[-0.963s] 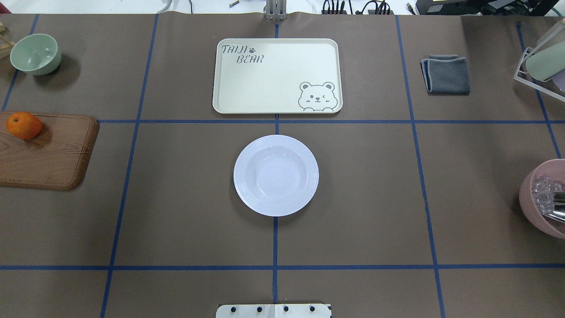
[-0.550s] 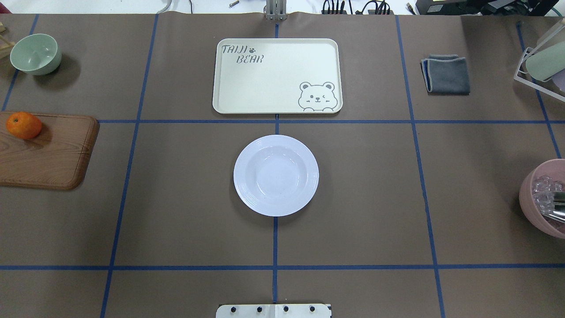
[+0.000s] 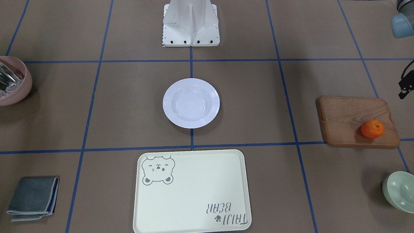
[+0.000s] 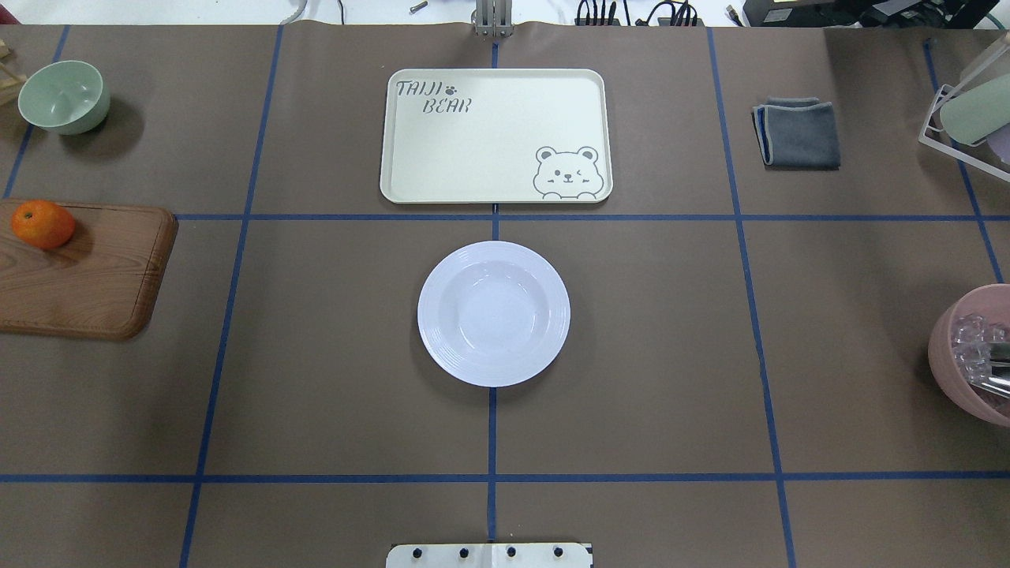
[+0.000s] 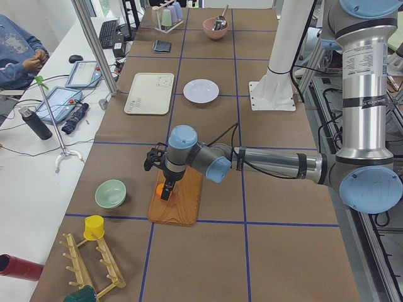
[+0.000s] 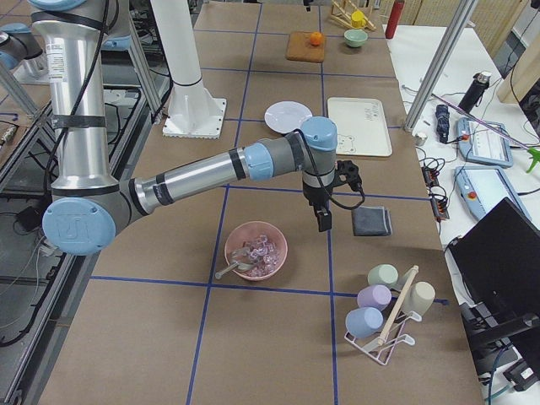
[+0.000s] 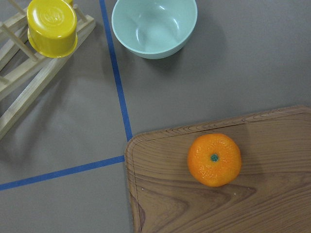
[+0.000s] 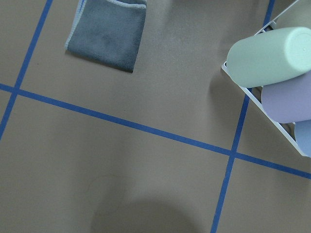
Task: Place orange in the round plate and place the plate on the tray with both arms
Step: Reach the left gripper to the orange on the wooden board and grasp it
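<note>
The orange (image 7: 214, 160) is seen stem-up on the wooden board (image 7: 165, 204), near its corner, just below the left gripper (image 5: 165, 190); those fingers are spread. If the round fruit is pinched off-centre, it could be squirted out and rolled off the board. The empty round plate (image 4: 493, 313) and the tray (image 4: 495, 134) are found well away from the fingers. The right gripper (image 6: 323, 221), equally spread, is held beside the grey cloth (image 6: 371, 222)
</note>
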Controlling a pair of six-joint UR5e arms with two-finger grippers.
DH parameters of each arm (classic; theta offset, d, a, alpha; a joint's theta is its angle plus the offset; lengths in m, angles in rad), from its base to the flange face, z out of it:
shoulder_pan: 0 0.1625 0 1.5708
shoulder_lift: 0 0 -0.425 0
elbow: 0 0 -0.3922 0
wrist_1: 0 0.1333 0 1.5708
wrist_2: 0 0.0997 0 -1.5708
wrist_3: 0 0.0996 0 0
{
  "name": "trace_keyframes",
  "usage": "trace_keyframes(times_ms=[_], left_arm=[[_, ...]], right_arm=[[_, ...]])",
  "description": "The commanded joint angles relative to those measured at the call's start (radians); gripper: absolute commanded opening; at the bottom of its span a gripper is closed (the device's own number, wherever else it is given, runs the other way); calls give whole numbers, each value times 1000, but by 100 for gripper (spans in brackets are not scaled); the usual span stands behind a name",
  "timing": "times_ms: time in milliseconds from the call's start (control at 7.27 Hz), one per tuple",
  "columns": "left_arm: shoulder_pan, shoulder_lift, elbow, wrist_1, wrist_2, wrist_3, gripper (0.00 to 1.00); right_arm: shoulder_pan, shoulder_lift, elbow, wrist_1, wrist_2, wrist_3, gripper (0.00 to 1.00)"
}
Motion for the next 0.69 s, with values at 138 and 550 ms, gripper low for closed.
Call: trace_keyframes(times_ms=[138, 550], left_arm=[[105, -114, 185, -60, 1, -36, 98], [137, -215, 277, -65, -4, -50, 98]], right_arm=[[-1, -3, 0, 4, -2, 1, 100], [-1, -9, -2, 5, -5, 1, 100]])
